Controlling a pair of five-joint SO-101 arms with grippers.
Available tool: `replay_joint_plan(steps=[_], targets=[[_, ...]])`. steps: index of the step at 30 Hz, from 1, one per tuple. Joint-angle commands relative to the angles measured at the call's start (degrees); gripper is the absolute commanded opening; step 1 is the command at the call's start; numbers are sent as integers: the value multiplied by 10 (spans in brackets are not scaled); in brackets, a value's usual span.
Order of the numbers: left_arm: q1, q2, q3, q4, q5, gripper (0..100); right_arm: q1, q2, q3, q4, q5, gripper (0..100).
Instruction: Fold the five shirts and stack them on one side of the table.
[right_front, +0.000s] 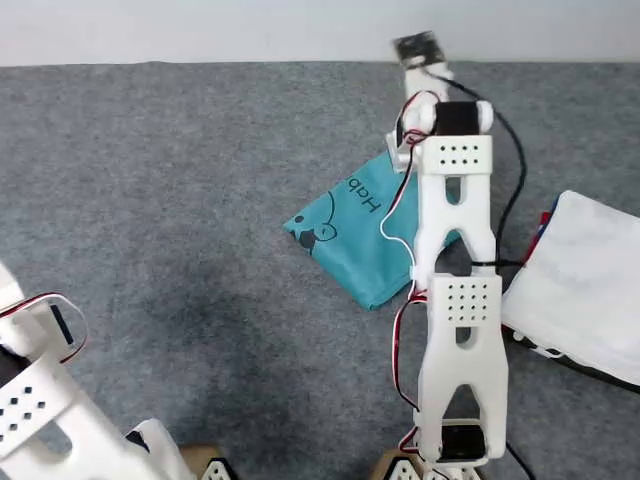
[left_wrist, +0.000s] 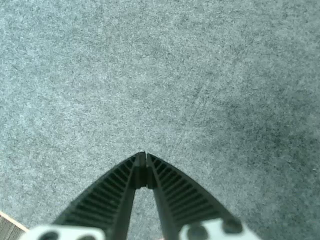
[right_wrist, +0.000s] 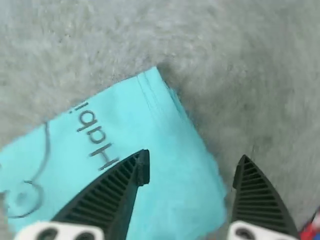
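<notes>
— Right gripper, how does it stand?
— Wide apart, with nothing between its fingers. It hangs over a corner of the teal shirt. One finger sits above the cloth, next to the dark print. The other is above the grey surface, past the shirt's edge. Whether either fingertip touches, I cannot tell.
— And where does that shirt lie?
— It is folded into a neat rectangle and turned diagonal. It sits around the middle of the surface, a bit toward the right side. From the high camera the right arm stretches out from the near edge and covers the right-hand part of the teal shirt.
— Any other shirts?
— A white folded pile lies at the right edge, apart from the teal one, with the arm between them. A red and blue strip peeks out beneath its far corner. How many pieces are in the pile I cannot tell.
— The left gripper?
— Closed, tips pressed together, holding nothing, above grey surface. The left arm sits at the near left corner, well apart from both the shirt and the pile.
</notes>
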Motion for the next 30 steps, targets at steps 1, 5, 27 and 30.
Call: replay_joint_plan(steps=[1, 5, 27, 30], targets=[[1, -8, -2, -11, -6, 5, -9, -60, -33, 36, -88, 219], [1, -7, -2, -11, -6, 5, -11, -108, 4, 38, -116, 128], [1, -7, -3, -12, -6, 5, -78, -276, 467, -76, -461, 177], [1, -7, -2, -11, -6, 5, -88, -246, 467, -85, -505, 349]])
